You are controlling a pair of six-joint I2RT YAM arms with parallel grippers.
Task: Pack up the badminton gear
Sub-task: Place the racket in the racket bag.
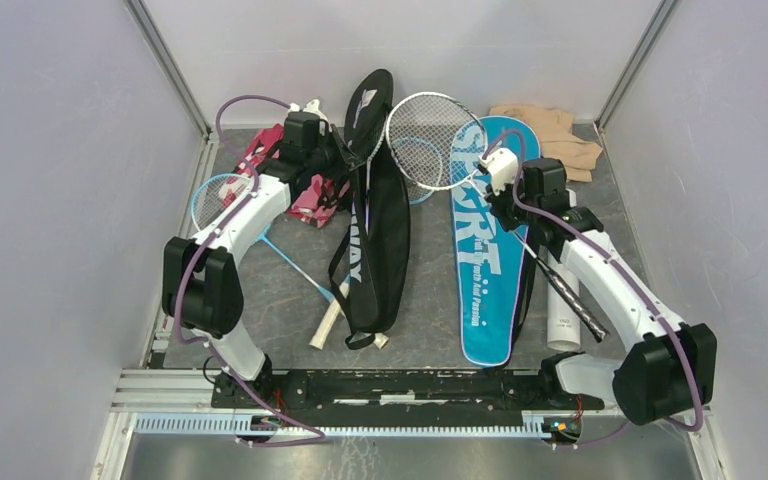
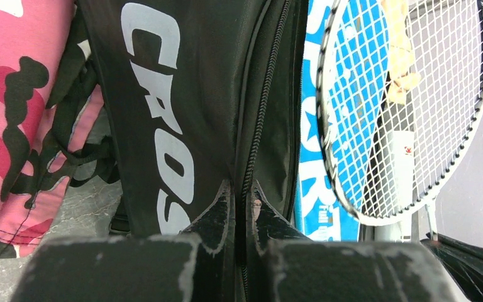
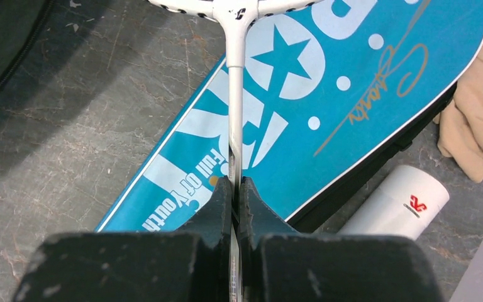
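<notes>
**Top view.** The left arm (image 1: pixel 250 215) reaches to the far end of the black "CROSSWAY" cover (image 1: pixel 375 240), which lies lengthwise at mid-table. The right arm (image 1: pixel 585 255) reaches to the silver racket (image 1: pixel 438 140), whose head overlaps the top of the blue "SPORT" cover (image 1: pixel 482 260). A blue racket (image 1: pixel 218 200) lies at the left, near the pink camouflage cloth (image 1: pixel 305 195). The white tube (image 1: pixel 563 305) lies just right of the blue cover, and a beige cloth (image 1: pixel 560 135) sits at the far right. The table (image 1: pixel 430 300) is grey and stone-patterned.

**Left wrist.** The left fingers (image 2: pixel 217 214) are pressed together on an edge of the black cover beside its zip (image 2: pixel 264 94). The cover is woven fabric with a loose strap (image 2: pixel 69 151). It looks soft and light, so it will likely sag and fold when lifted. The seam by the zip seems the soundest place to pinch if the mouth is to be drawn open.

**Right wrist.** The right fingers (image 3: pixel 217 207) are clamped on the silver racket's thin shaft, below the throat. The shaft is smooth, round and stiff. The racket is probably very light, but it may swivel in so narrow a grip. The strung head is the delicate part and best left untouched. The blue cover beneath is glossy and flat, and the tube is a hard, smooth cylinder that would probably roll.
</notes>
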